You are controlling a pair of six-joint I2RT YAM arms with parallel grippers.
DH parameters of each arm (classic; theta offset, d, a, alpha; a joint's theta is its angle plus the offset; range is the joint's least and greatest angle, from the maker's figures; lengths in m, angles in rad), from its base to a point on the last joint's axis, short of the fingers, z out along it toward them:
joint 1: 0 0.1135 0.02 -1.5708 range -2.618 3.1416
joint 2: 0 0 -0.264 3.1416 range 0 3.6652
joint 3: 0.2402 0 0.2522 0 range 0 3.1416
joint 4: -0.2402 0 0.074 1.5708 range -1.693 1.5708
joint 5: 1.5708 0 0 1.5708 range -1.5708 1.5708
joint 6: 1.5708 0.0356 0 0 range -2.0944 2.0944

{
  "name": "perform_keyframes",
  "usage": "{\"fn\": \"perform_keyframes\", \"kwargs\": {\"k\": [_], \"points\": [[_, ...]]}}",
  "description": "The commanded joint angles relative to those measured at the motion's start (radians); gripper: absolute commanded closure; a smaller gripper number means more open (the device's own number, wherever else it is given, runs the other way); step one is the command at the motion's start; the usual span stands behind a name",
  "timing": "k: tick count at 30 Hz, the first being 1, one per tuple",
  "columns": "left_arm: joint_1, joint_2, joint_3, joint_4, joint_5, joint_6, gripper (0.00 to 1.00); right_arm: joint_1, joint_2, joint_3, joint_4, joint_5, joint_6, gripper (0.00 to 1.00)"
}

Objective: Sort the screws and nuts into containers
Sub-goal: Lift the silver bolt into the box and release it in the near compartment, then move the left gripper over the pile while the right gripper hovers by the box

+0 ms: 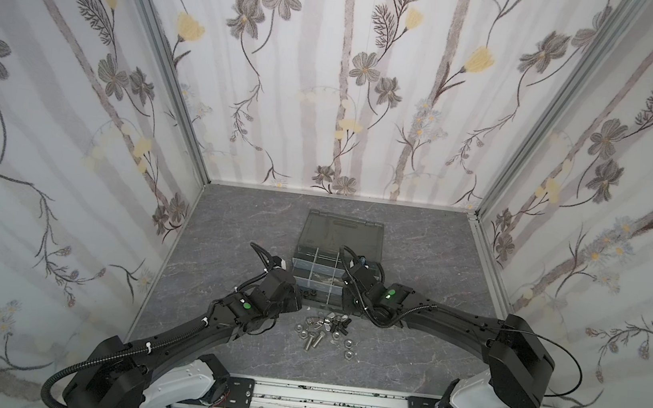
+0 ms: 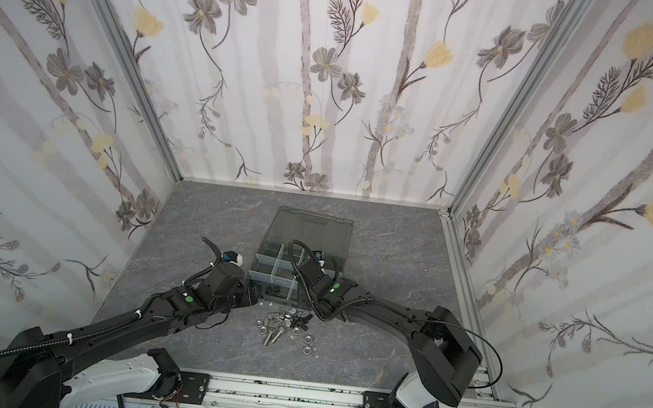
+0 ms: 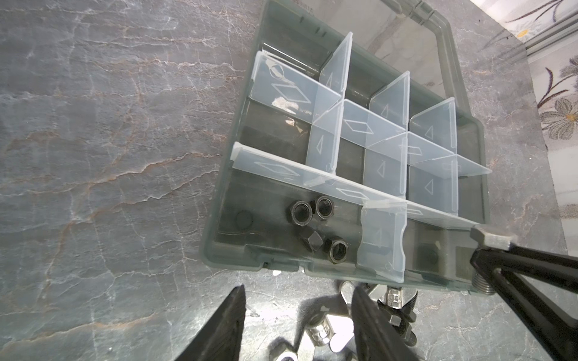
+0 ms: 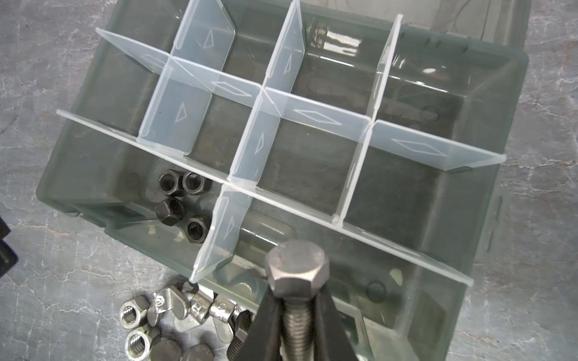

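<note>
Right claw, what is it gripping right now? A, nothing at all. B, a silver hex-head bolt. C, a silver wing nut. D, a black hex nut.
B: in the right wrist view the right claw is shut on the threaded shaft of a silver hex-head bolt, whose head pokes out by the near edge of the organiser case.
</note>
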Motion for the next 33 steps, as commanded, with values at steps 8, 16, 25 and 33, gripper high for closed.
{"fn": "perform_keyframes", "kwargs": {"k": [8, 16, 25, 33], "points": [[0.002, 0.004, -0.005, 0.020, 0.000, -0.024, 0.43, 0.001, 0.014, -0.017, 0.082, -0.007, 0.018, 0.77], [0.001, 0.007, -0.005, 0.020, -0.003, -0.026, 0.43, -0.001, 0.000, -0.017, 0.076, -0.007, 0.024, 0.72], [0.001, 0.012, -0.006, 0.021, -0.001, -0.026, 0.43, -0.001, -0.053, -0.043, 0.077, -0.014, 0.046, 0.72], [0.002, 0.015, -0.007, 0.022, 0.012, -0.031, 0.43, 0.001, -0.099, -0.069, 0.093, -0.016, 0.066, 0.71]]}}
